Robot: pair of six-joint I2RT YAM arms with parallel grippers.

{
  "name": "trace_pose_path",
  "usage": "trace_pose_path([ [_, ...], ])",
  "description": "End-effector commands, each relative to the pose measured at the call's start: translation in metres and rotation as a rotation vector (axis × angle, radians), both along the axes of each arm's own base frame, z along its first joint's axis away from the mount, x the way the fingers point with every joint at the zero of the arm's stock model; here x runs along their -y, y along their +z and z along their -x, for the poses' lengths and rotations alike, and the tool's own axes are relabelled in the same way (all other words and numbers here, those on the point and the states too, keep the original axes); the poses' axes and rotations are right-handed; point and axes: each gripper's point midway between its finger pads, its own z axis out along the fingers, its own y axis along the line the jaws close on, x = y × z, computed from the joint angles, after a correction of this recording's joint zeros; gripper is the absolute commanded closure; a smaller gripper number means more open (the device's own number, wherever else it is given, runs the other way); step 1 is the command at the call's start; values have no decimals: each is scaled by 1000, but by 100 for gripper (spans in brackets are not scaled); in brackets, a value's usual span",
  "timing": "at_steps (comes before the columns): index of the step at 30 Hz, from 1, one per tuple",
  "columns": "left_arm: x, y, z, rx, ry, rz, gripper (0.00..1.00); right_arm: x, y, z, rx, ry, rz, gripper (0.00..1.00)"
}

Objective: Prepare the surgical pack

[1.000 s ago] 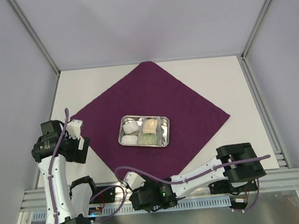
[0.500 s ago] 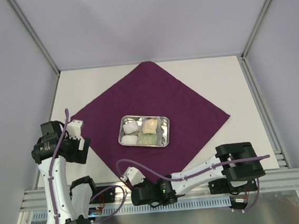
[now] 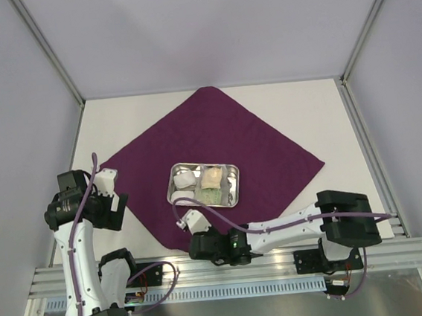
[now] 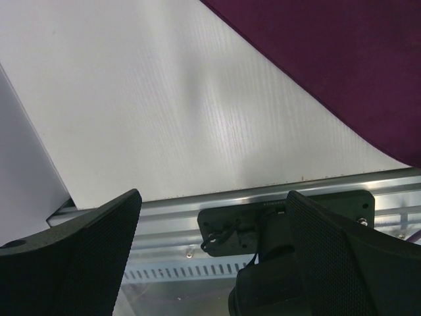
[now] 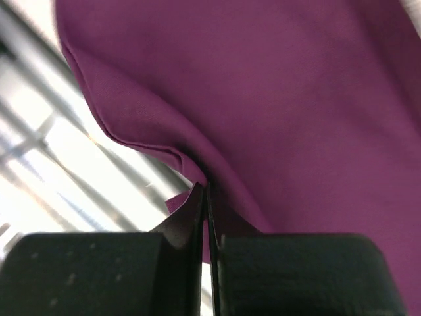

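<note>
Purple cloth (image 3: 257, 135), prob. soft & limp, lies spread on tabletop (image 3: 325, 102) under steel tray (image 3: 234, 172). Right tool (image 5: 205, 187) is clamped on its near corner, a sensible hold. Left tool (image 4: 212, 195) stands apart.

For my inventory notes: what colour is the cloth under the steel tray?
Plain deep purple; the cloth shows best in the top external view.
</note>
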Motion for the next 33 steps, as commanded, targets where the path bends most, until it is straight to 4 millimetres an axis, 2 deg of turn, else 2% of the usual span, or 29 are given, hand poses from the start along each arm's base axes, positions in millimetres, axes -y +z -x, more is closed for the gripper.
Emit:
trace_pose_path([
  [1, -1, 4, -7, 24, -17, -3, 0, 7, 23, -41, 97, -57, -34, 99],
  [4, -2, 4, -9, 26, -26, -2, 0, 8, 35, -67, 142, -83, -42, 99],
  [6, -2, 4, -11, 27, -33, -2, 0, 1, 48, -82, 157, -90, -79, 100],
  [7, -2, 6, -13, 26, -32, 0, 0, 3, 53, -98, 169, -119, -88, 100],
  [9, -2, 8, -16, 23, -36, 6, 0, -3, 67, -119, 200, -129, -117, 100],
  [10, -2, 9, -19, 19, -37, 10, 0, 1, 72, -139, 209, -167, -125, 99],
  [11, -1, 10, -21, 21, -41, 19, 0, 0, 74, -147, 208, -160, -124, 100],
  [12, -1, 12, -24, 21, -41, 22, 0, -1, 86, -167, 218, -194, -151, 100],
  [14, -2, 17, -30, 21, -43, 27, 0, -4, 94, -185, 224, -202, -170, 100],
  [16, -4, 22, -37, 16, -42, 31, 0, -1, 114, -215, 243, -242, -194, 100],
  [17, -4, 24, -41, 16, -40, 38, 0, -2, 120, -223, 236, -247, -209, 99],
  [18, -3, 25, -43, 8, -44, 47, 0, 6, 121, -242, 237, -283, -211, 99],
  [19, -4, 29, -50, 3, -48, 58, 0, 4, 135, -254, 247, -298, -244, 99],
  [20, -2, 32, -55, 6, -53, 71, 0, 3, 136, -261, 233, -299, -257, 99],
  [21, -3, 34, -59, 3, -53, 79, 0, 12, 131, -279, 230, -335, -247, 99],
  [22, -5, 38, -68, -1, -52, 84, 0, 13, 130, -290, 226, -348, -248, 100],
  [24, -5, 42, -79, 1, -52, 104, 0, 18, 137, -316, 226, -384, -266, 100],
  [25, -5, 44, -89, -4, -53, 116, 1, 18, 121, -325, 207, -395, -242, 100],
  [26, -2, 46, -95, 2, -67, 144, 1, 17, 118, -332, 202, -402, -244, 99],
  [27, 0, 47, -101, 5, -70, 161, 2, 18, 122, -348, 207, -425, -260, 100],
  [28, 3, 48, -111, 2, -80, 179, 2, 18, 106, -356, 186, -439, -241, 100],
  [29, 11, 49, -117, 2, -112, 184, 3, 14, 113, -369, 189, -450, -267, 100],
  [30, 15, 49, -125, 9, -127, 174, 3, 20, 108, -381, 181, -475, -268, 99],
  [31, 15, 46, -132, -2, -139, 149, 3, 19, 94, -389, 160, -483, -257, 99],
  [32, 27, 44, -137, -4, -189, 136, 3, 17, 92, -395, 146, -492, -274, 99],
  [33, 31, 44, -146, 12, -197, 124, 3, 18, 99, -408, 154, -506, -297, 100],
])
